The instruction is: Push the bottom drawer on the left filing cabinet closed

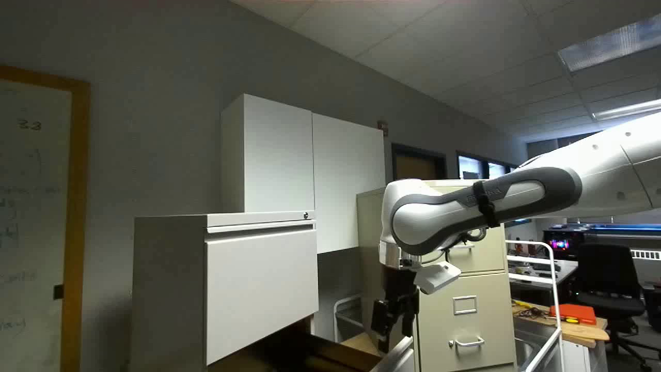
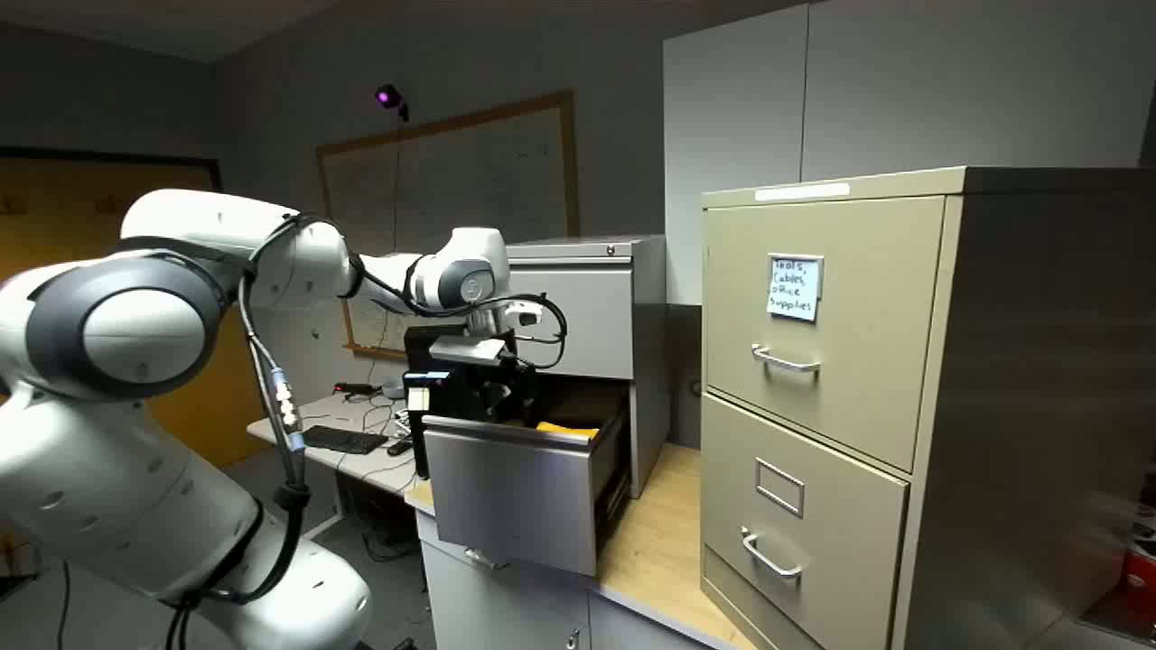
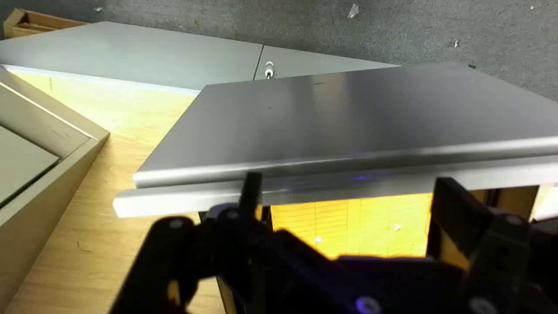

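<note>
The left filing cabinet (image 1: 170, 294) is low and grey-white; it also shows in an exterior view (image 2: 652, 361). Its bottom drawer (image 2: 510, 501) is pulled out, below the shut top drawer (image 1: 261, 289). The bottom drawer's front fills the middle of the wrist view (image 3: 348, 117); the whole front shows in an exterior view (image 1: 400, 354). My gripper (image 1: 395, 333) points down at the front's top edge, on its inner side; it also shows there in an exterior view (image 2: 508, 406). In the wrist view the fingers (image 3: 348, 183) are wide apart, with nothing between them. I cannot tell whether they touch the edge.
Yellow lined sheets (image 3: 353, 222) lie inside the drawer. A beige labelled cabinet (image 2: 817, 325) stands beside it on the wooden counter (image 2: 655, 528). A white cupboard (image 1: 348, 175) hangs behind. A desk with a keyboard (image 2: 343, 440) stands on the far side.
</note>
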